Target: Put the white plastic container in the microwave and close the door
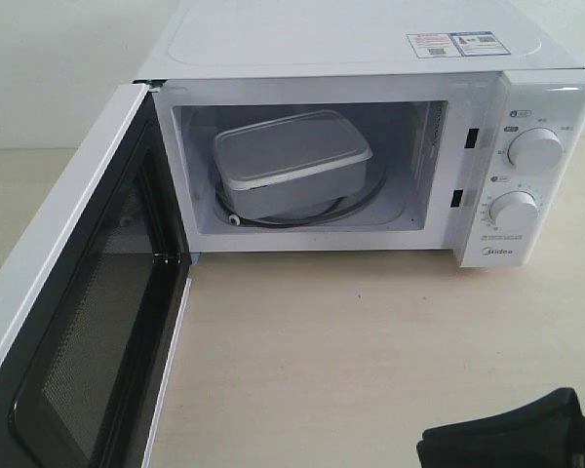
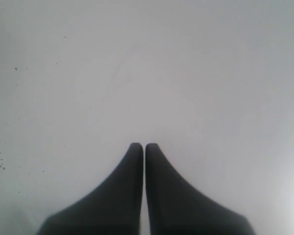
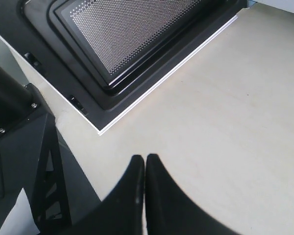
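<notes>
White plastic container lodged inside microwave; door swung wide open.
Placement is judged done: the container is seen within the cavity, slightly skewed. Closing the door is judged the step in hand. Left gripper and right gripper are both clenched on nothing, the right held over the counter near the open door. A push on the door's outer face, toward the cavity, is called for next.
</notes>
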{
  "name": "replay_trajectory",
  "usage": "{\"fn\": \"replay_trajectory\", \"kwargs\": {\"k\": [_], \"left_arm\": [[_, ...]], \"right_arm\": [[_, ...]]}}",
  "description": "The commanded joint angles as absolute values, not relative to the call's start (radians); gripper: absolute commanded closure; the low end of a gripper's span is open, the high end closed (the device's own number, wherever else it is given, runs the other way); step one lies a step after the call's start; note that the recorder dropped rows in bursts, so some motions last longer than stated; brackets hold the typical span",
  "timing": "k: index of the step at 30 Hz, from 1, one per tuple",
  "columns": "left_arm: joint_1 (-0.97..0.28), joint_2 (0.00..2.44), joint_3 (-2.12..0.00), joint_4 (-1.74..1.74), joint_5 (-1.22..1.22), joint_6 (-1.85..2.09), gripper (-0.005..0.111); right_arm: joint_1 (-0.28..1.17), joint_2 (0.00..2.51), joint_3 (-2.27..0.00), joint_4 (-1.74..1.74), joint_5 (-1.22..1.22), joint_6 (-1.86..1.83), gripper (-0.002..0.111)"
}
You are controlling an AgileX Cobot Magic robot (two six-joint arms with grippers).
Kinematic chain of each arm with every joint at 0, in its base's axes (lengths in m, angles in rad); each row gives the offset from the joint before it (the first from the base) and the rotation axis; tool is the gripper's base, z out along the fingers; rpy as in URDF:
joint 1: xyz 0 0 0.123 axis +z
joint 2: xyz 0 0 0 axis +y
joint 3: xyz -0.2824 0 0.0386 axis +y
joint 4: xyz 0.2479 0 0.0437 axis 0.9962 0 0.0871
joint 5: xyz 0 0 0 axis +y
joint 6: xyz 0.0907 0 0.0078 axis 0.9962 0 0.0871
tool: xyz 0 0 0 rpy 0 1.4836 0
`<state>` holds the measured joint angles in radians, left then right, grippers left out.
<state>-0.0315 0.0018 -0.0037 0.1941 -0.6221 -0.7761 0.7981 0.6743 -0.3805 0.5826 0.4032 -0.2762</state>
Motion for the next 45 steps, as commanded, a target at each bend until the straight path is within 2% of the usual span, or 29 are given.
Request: {"fn": "replay_trajectory", "kwargs": {"k": [1, 13, 29, 36, 45], "left_arm": [[-0.03, 0.0, 0.0, 0.239, -0.618, -0.797, 0.103], [-0.03, 0.0, 0.0, 0.282, -0.491, -0.797, 0.103], [-0.031, 0.0, 0.0, 0.297, -0.461, -0.793, 0.103], [-0.031, 0.0, 0.0, 0.326, -0.314, -0.804, 0.103], [-0.031, 0.0, 0.0, 0.326, -0.318, -0.79, 0.103]], "right_arm": [[0.799, 0.671, -0.377, 0.587, 0.382, -0.283, 0.108], [0.799, 0.671, -0.377, 0.589, 0.382, -0.271, 0.108], [0.799, 0.671, -0.377, 0.589, 0.382, -0.271, 0.108], [0.799, 0.671, -0.377, 0.591, 0.382, -0.271, 0.108], [0.799, 0.671, -0.377, 0.591, 0.382, -0.271, 0.108]]}}
